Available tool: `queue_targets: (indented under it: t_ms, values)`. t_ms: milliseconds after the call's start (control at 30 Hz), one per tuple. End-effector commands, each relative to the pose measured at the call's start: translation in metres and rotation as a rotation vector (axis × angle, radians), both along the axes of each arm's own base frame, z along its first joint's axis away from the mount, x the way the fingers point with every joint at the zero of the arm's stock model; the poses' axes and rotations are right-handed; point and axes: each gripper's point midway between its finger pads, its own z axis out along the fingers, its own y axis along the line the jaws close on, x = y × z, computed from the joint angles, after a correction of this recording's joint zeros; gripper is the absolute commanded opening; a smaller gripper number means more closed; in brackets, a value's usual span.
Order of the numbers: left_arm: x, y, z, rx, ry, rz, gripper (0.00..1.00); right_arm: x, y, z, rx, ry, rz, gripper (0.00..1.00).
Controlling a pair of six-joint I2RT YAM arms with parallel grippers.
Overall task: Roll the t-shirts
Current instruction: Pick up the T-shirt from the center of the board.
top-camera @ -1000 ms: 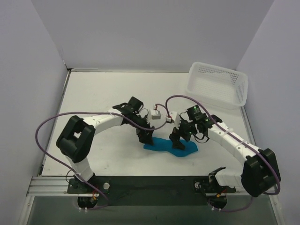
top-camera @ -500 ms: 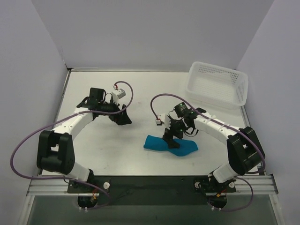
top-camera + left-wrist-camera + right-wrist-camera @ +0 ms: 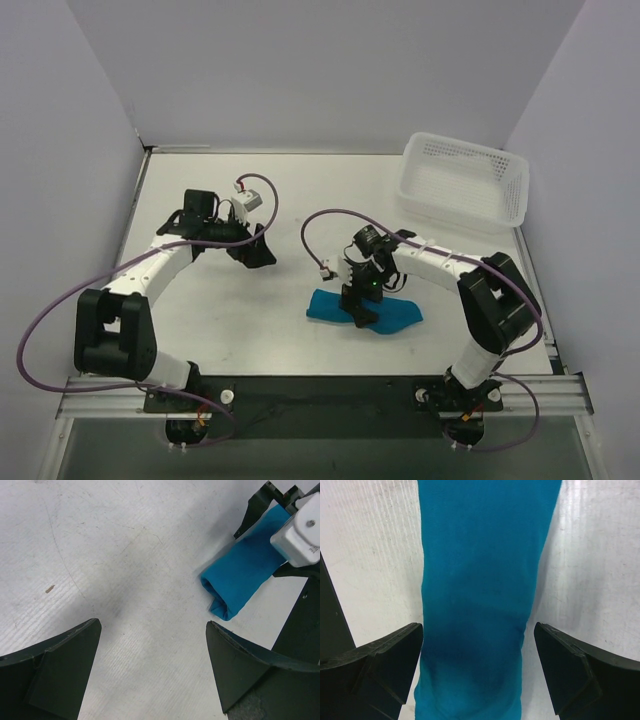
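The teal t-shirt lies rolled into a short log on the table, near the front and right of centre. My right gripper stands over the middle of the roll, pointing down. In the right wrist view the roll runs between the wide-open fingers of that gripper, with a sliver of table on each side. My left gripper is open over bare table, well to the left of the shirt. In its wrist view the left gripper holds nothing, and the roll's end shows at the upper right.
A white mesh basket stands at the back right corner against the wall. Grey walls close in the table on the left, back and right. The right arm's wrist shows beside the roll in the left wrist view.
The left arm has swung away from the shirt's left end, back and to the left. The right gripper has shifted left along the roll to its middle. Both stayed open.
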Motion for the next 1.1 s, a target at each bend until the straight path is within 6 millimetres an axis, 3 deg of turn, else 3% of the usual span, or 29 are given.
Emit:
queue_targets:
  t_ms: [0,167,267,367,533,567,633,733,767,833,867,933,967,1067]
  values:
    - [0.009,0.007,0.022,-0.008,-0.083,0.027,0.97,-0.012,-0.009,-0.009,-0.090,0.030,0.052,1.00]
    - [0.007,0.015,0.026,-0.002,-0.101,0.048,0.97,-0.018,-0.015,-0.020,-0.128,0.067,0.041,0.96]
    - [0.004,0.018,0.026,-0.004,-0.106,0.057,0.97,-0.016,-0.015,-0.024,-0.145,0.072,0.036,0.82]
    - [0.002,0.018,0.024,-0.010,-0.107,0.065,0.97,-0.022,-0.017,-0.027,-0.163,0.071,0.074,0.56]
    - [0.003,0.020,0.029,-0.004,-0.123,0.070,0.97,-0.039,-0.021,-0.039,-0.222,-0.001,0.185,0.26]
    - [0.003,0.020,0.030,-0.001,-0.127,0.069,0.97,-0.036,-0.021,-0.038,-0.233,-0.034,0.193,0.15]
    - [0.003,0.022,0.031,0.009,-0.132,0.068,0.97,-0.028,-0.016,-0.031,-0.235,-0.078,0.181,0.02]
    - [0.004,0.025,0.038,0.032,-0.152,0.064,0.97,0.002,-0.011,-0.001,-0.231,-0.206,0.117,0.00]
    - [0.007,0.026,0.042,0.040,-0.171,0.061,0.97,0.024,-0.007,0.027,-0.193,-0.297,0.091,0.00]
    - [0.008,0.028,0.045,0.053,-0.178,0.068,0.97,0.048,-0.008,0.059,-0.170,-0.405,0.055,0.00]
    - [0.010,0.029,0.047,0.058,-0.187,0.071,0.97,0.069,-0.008,0.091,-0.141,-0.513,0.045,0.00]
    - [0.013,0.029,0.054,0.056,-0.207,0.073,0.97,0.097,-0.015,0.124,-0.136,-0.640,-0.003,0.00]
    - [0.014,0.030,0.054,0.059,-0.210,0.076,0.97,0.115,-0.023,0.151,-0.116,-0.718,-0.042,0.00]
    - [0.018,0.032,0.058,0.065,-0.217,0.085,0.97,0.156,-0.047,0.192,-0.137,-0.881,-0.127,0.00]
